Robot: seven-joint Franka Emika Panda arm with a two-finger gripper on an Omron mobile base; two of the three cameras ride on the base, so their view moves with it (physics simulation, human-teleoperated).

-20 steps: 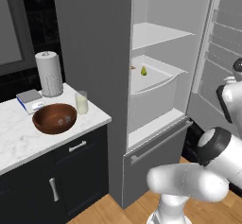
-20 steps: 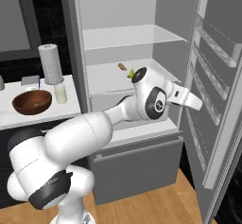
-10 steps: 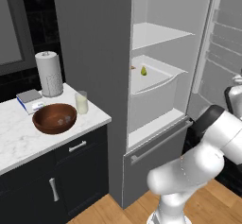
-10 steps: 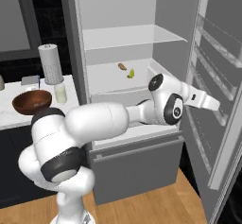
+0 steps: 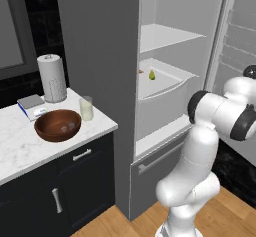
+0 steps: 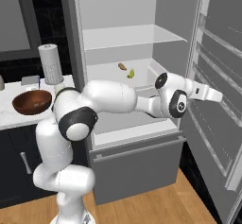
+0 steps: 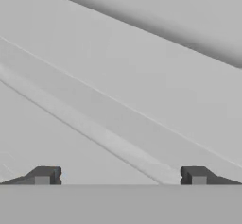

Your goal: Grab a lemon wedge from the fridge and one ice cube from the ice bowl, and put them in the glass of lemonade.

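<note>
Right base view is showing us the fridge [image 6: 142,53] standing open with our gripper [image 6: 215,95] reaching toward the inner face of the door [image 6: 222,90], to the right of the shelves. In the hand view our fingertips [image 7: 45,176] are sitting wide apart with nothing between them, and we are looking at plain white door surface. The lemon wedge [image 6: 131,73] is lying on the middle shelf, just beside a small orange-brown item [image 6: 122,66], and our hand is well to the right of it and pointing away. We are judging that the first step, fetching the wedge, is in hand and no grasp has begun. Next we are needing to swing the hand left into the compartment, turn the fingers down over the wedge, and keep off its orange-brown neighbour. On the counter [image 5: 20,146] the ice bowl [image 5: 57,125] and the glass [image 5: 86,108] are sitting just beside each other, the glass in front of a paper towel roll [image 5: 52,78]; both are waiting for later.
</note>
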